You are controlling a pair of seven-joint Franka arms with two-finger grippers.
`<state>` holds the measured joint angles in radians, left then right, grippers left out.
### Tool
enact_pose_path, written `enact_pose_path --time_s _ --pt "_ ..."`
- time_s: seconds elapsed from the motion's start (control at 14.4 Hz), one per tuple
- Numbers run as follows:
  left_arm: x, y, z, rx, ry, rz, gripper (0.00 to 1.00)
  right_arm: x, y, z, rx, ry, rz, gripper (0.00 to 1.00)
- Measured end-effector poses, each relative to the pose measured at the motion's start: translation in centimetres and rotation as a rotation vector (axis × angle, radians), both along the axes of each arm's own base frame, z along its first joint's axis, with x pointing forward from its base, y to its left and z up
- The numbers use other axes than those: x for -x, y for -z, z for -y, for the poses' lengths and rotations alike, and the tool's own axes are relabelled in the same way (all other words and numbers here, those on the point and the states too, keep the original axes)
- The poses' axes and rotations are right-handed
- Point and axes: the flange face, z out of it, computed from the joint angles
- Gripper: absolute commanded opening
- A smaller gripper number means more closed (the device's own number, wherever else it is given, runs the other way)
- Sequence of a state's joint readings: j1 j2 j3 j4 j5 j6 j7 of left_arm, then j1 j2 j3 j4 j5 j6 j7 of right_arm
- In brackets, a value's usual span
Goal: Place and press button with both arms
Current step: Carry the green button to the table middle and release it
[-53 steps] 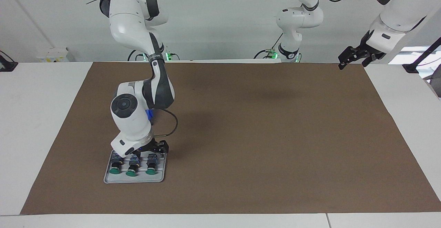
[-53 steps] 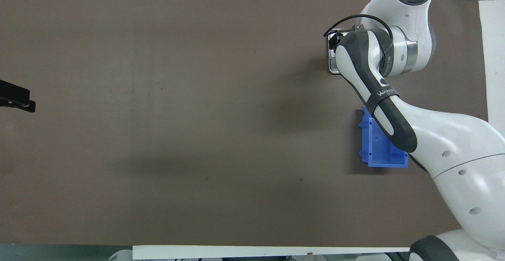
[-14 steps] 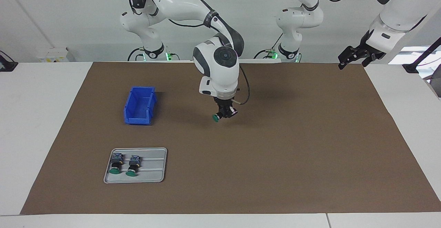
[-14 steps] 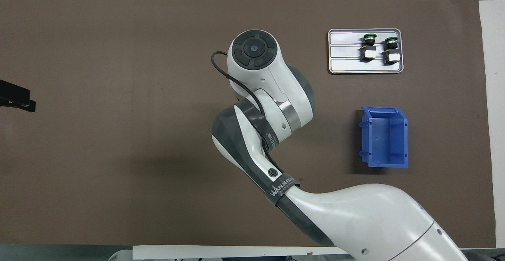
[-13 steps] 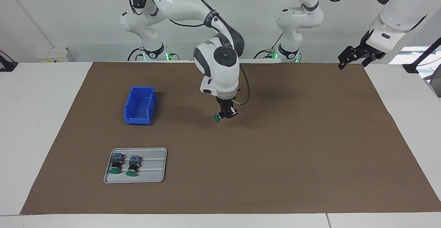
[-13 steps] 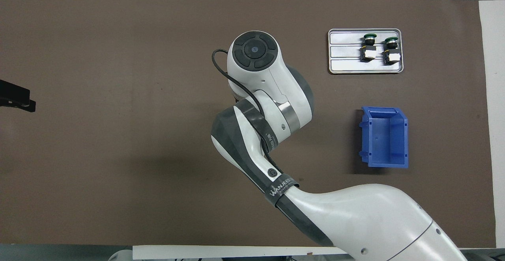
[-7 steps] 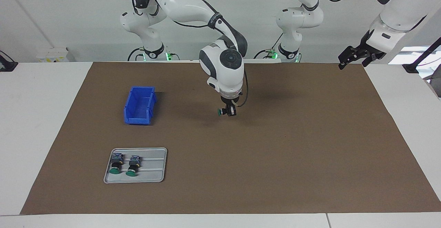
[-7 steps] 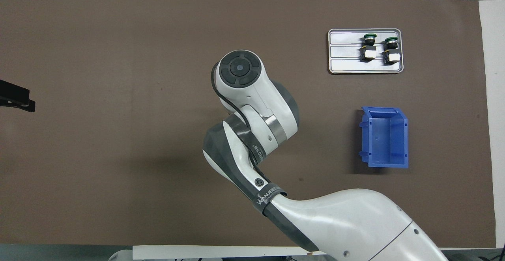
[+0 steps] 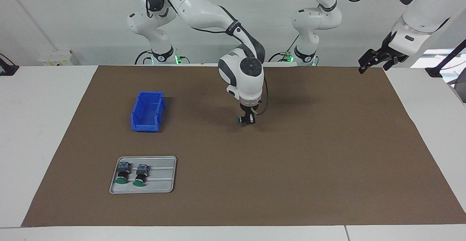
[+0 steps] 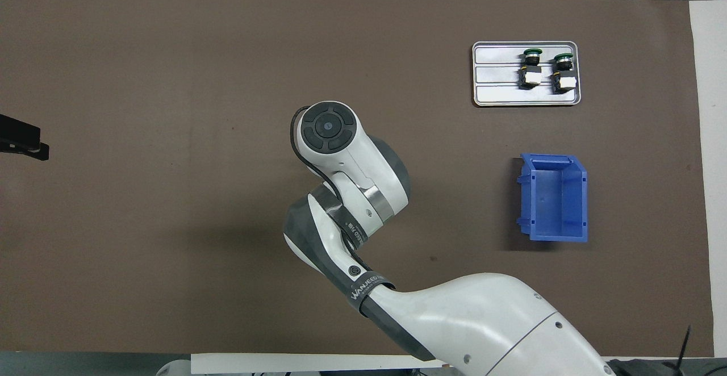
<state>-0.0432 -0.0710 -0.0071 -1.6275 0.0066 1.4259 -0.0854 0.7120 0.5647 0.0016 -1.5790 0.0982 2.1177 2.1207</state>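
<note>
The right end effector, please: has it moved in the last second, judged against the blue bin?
Yes. The right end effector, shut on the button, has shifted away from the bin toward the left arm's end.

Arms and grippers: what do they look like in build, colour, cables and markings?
Both arms are glossy white jointed shells with dark grey-black joint bands. The right arm has a round black end cap with grey pads, a black band lettered in white, and a thin black cable looping to its small black right gripper. The left arm ends in a black left gripper. Green lights glow at both bases.
</note>
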Motion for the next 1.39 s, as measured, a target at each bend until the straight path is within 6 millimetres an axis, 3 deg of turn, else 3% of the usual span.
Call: enact_pose_path --time_s 0.07,0.14,0.21,0.42,0.56,0.69,0.83,0.97,1.11,1.39 --pt "0.0 0.0 0.0 0.000 -0.001 0.000 1.00 0.3 1.1 -0.5 0.004 -0.008 -0.002 0.23" --pt "0.0 0.0 0.0 0.000 -0.002 0.000 1.00 0.4 1.2 -0.7 0.009 -0.016 0.005 0.56" --pt "0.0 0.0 0.0 0.000 -0.003 0.000 1.00 0.4 1.1 -0.7 0.011 -0.018 0.008 1.00" --pt "0.0 0.0 0.0 -0.002 -0.014 0.000 1.00 0.6 1.2 -0.7 0.056 -0.135 0.026 1.00" --pt "0.0 0.0 0.0 -0.004 -0.028 0.000 1.00 0.4 0.1 -1.0 0.060 -0.203 0.040 1.00" --pt "0.0 0.0 0.0 -0.004 -0.034 0.000 1.00 -0.3 -3.4 -1.0 0.031 -0.210 0.081 1.00" --pt "0.0 0.1 -0.1 -0.005 -0.043 -0.001 1.00 -1.5 -8.7 0.5 0.000 -0.209 0.132 1.00" --pt "0.0 0.2 -0.2 -0.008 -0.063 -0.002 1.00 -3.2 -13.9 4.6 -0.009 -0.260 0.155 1.00" --pt "0.0 0.2 -0.2 -0.010 -0.077 -0.003 1.00 -4.9 -18.3 10.3 -0.008 -0.359 0.157 1.00" --pt "0.0 0.2 -0.1 -0.015 -0.110 -0.004 1.00 -6.2 -24.4 21.2 0.003 -0.668 0.128 1.00"
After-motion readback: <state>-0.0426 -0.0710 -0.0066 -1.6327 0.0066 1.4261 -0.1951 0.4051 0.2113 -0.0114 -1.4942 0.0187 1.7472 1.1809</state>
